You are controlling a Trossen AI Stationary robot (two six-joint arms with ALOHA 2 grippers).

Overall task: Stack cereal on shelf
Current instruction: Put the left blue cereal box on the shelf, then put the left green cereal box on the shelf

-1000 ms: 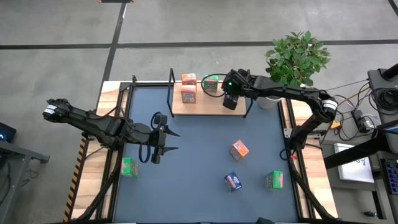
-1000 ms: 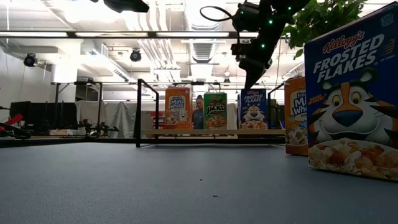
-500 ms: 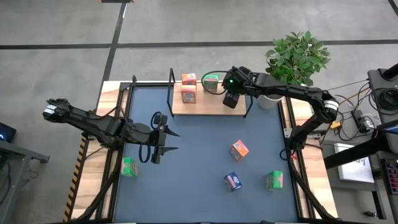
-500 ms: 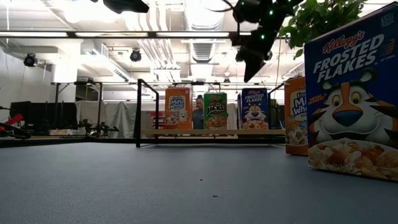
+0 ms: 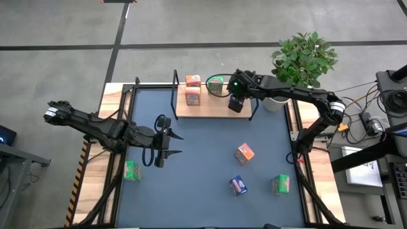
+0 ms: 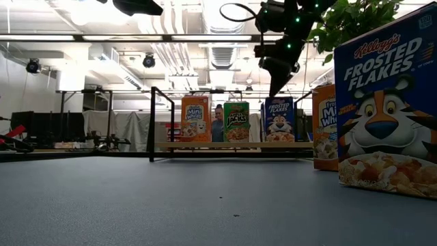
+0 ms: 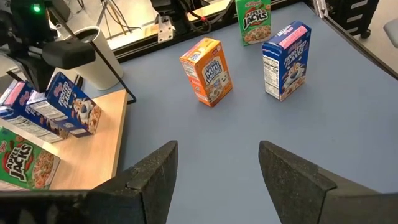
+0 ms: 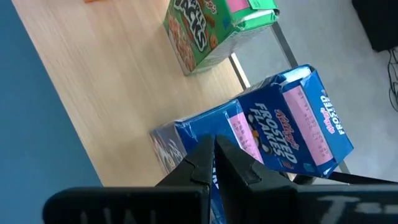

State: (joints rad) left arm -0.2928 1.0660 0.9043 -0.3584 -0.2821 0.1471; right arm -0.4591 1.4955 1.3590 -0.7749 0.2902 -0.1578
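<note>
Landmark: the shelf (image 5: 213, 107), a light-wood board with black posts, standing at the table's (image 5: 203, 191) far edge.

Open room: the blue-grey table in front of the shelf is mostly bare. My left gripper (image 5: 160, 150) hangs over that bare stretch, well in front of the shelf and off toward its left end, fingers (image 7: 152, 177) half open, holding nothing.

My right gripper (image 5: 236, 103) is above the shelf's right end, fingers pressed together with nothing between them. In the right wrist view they point down at a blue box (image 8: 273, 134), which sits close beside a second blue box (image 8: 186, 140) on the board.

On the shelf: two orange boxes (image 5: 193, 89) at the left, a green box (image 5: 215, 84) in the middle, the blue boxes at the right end under my gripper.

Off the shelf, in front of it: an orange box (image 5: 244, 152), a blue box (image 5: 238, 185) and a green box (image 5: 280, 184), all well apart from one another. A further green box (image 5: 131, 170) lies on the blue-grey surface at the table's left edge, well in front of the shelf.

Surroundings: a potted plant (image 5: 304, 58) stands just right of the shelf. In the low view a large blue box (image 6: 386, 109) fills the right foreground, and the room beyond the shelf shows ceiling ducts and dark equipment.
</note>
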